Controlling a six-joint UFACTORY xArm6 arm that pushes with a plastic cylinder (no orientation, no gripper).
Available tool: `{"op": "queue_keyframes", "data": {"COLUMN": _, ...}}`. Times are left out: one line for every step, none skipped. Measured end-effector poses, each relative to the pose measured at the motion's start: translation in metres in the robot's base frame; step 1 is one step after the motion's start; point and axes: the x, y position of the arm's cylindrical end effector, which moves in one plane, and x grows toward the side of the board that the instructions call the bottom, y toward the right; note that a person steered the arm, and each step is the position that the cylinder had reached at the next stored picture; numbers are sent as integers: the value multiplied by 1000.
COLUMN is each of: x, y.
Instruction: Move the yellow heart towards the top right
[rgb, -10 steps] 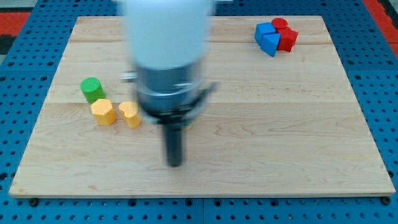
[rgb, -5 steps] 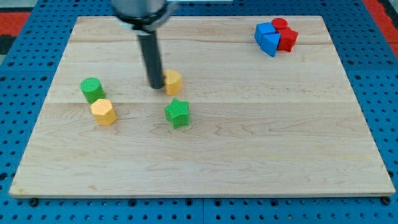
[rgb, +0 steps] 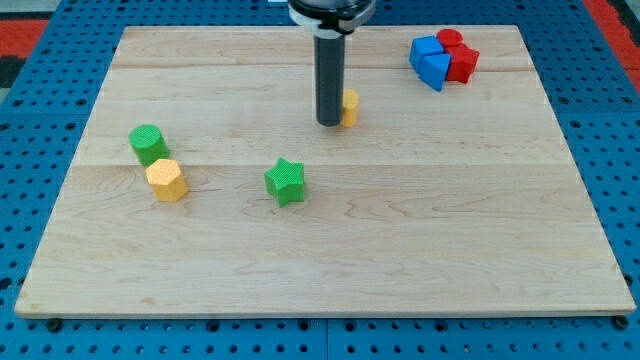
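One yellow heart (rgb: 350, 106) against my tip (rgb: 329, 122), on its right side.

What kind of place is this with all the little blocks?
Probably a robot lab. A wooden board lies on a blue table full of holes, and my tip pushes the yellow heart past a green star.

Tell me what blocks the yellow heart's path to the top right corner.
My tip sits against the yellow heart on its left. Toward the top right stands a cluster of blue blocks and red blocks; a straight push would run into it.
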Motion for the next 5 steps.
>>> {"op": "queue_keyframes", "data": {"x": -7, "y": 20}}
{"op": "queue_keyframes", "data": {"x": -36, "y": 22}}
{"op": "queue_keyframes", "data": {"x": -51, "y": 50}}
{"op": "queue_keyframes", "data": {"x": -51, "y": 81}}
{"op": "queue_keyframes", "data": {"x": -53, "y": 88}}
